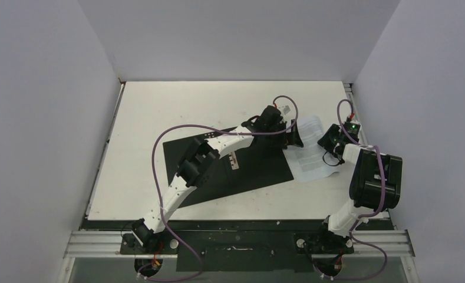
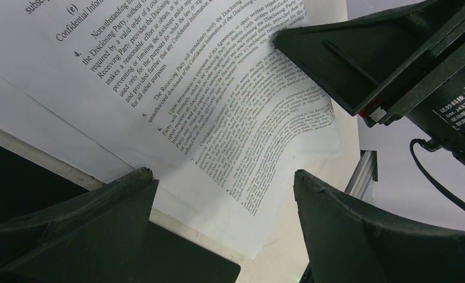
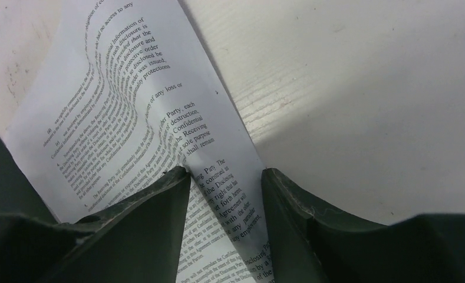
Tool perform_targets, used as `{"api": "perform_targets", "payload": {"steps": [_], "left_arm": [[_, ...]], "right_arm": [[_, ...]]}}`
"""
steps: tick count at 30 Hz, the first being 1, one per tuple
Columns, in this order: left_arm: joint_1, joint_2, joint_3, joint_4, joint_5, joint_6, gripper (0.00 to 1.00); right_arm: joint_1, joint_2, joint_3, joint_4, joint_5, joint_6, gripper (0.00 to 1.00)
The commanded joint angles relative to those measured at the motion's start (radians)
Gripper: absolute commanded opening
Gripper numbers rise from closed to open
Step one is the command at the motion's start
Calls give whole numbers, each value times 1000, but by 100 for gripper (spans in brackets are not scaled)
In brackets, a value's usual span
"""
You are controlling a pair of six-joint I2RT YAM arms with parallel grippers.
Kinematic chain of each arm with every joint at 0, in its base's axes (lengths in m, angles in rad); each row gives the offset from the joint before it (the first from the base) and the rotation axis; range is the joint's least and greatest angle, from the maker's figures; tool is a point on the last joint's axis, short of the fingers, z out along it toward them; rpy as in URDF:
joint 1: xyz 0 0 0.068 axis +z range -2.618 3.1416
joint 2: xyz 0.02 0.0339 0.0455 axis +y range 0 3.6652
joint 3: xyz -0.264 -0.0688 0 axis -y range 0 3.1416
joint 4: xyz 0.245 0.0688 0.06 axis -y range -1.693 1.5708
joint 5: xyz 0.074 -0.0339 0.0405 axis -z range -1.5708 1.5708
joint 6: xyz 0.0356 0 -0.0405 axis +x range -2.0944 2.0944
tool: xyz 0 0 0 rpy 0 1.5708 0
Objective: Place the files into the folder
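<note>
Lying rippled on the counter (image 1: 159, 106) beside the open folder (image 1: 259, 171), the files (image 1: 309, 156) look light, limp and slippery, best pinched at the edge the narrowed right end effector (image 3: 225, 175) straddles, grip unclear; left end effector (image 2: 223, 175) wide.

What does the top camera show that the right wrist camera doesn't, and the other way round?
Only the top view: the whole open black folder, lying left of the files, with the left gripper at their edge. Only the right wrist view: their print is readable, and they buckle up between the right gripper's fingers. Both: the files on the white table.
</note>
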Motion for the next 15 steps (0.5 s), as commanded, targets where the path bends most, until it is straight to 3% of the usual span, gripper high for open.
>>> {"api": "perform_targets", "payload": {"steps": [1, 15], "left_arm": [[3, 31, 2, -55, -24, 18, 87], [3, 46, -5, -46, -22, 6, 87]], "right_arm": [[8, -50, -7, -77, 13, 10, 45], [8, -193, 46, -176, 77, 18, 30]]}}
